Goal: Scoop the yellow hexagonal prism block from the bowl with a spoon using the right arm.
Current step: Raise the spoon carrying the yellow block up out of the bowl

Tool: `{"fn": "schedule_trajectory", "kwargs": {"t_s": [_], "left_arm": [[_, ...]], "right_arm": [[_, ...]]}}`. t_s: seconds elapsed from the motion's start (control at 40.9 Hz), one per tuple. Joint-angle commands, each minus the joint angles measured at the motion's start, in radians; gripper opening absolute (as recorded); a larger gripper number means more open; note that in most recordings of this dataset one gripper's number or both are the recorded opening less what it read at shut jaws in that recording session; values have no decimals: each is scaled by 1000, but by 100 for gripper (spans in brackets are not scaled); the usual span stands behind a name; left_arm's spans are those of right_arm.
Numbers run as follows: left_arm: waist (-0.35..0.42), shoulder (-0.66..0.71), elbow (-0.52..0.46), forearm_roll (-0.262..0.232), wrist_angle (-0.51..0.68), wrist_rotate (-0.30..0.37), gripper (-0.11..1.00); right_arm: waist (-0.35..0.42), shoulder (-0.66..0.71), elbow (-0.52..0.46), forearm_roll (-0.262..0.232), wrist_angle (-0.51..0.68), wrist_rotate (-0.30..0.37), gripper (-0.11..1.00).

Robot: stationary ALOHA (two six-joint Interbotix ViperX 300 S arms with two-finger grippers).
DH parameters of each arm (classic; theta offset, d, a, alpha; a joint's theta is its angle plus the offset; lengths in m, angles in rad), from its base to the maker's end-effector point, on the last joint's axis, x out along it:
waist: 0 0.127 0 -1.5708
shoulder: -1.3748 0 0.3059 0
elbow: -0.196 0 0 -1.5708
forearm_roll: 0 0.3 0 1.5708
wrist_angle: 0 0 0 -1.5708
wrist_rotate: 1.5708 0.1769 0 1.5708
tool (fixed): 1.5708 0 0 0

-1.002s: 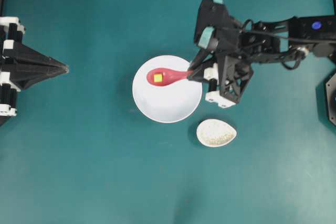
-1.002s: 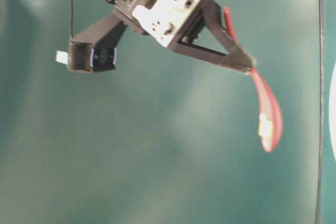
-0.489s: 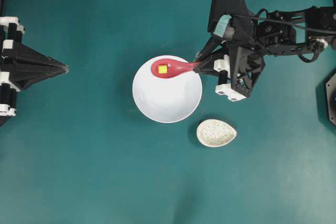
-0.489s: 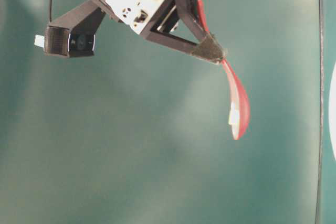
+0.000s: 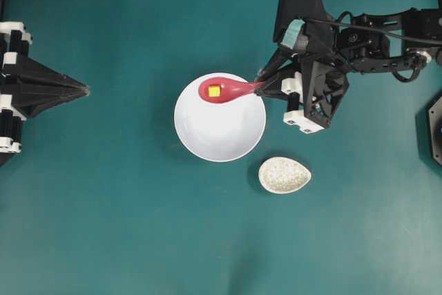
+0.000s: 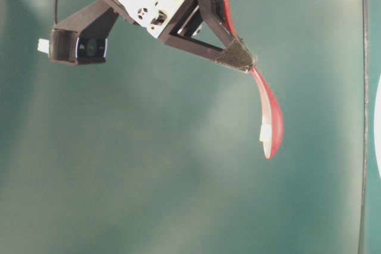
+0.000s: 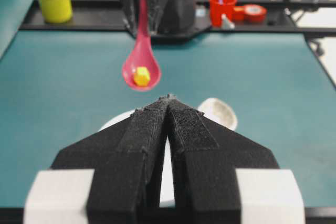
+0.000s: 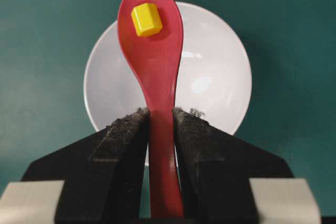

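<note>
Left hand [image 5: 83,90] parked well apart from bowl [image 5: 219,136], pressed shut, nothing held. Yellow hexagonal prism block [image 8: 146,19] seen in scoop of spoon [image 8: 152,66], ahead of right hand [image 8: 160,124]; handle clamped. Spoon lifted above bowl: scoop judged done.

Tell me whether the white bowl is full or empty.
Empty. The bowl shows bare white inside; the yellow block sits in the spoon, which the right claw holds.

Leaving open surface [image 5: 138,226] all round the bowl [image 5: 219,132], except just beside it where a speckled dish [image 5: 284,175] is sitting
</note>
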Motion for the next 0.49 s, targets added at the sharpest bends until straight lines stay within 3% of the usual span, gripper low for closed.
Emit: {"fn": "schedule_trajectory", "kwargs": {"t_s": [0.0,0.464], "left_arm": [[0,6,-26,3,-6,3,-1],[2,6,-28,3,-6,3,-1]], "right_arm": [[-2,-21,-17,-2,-8,2,22],[-2,-21,-17,-17,-41,-2,22]]}}
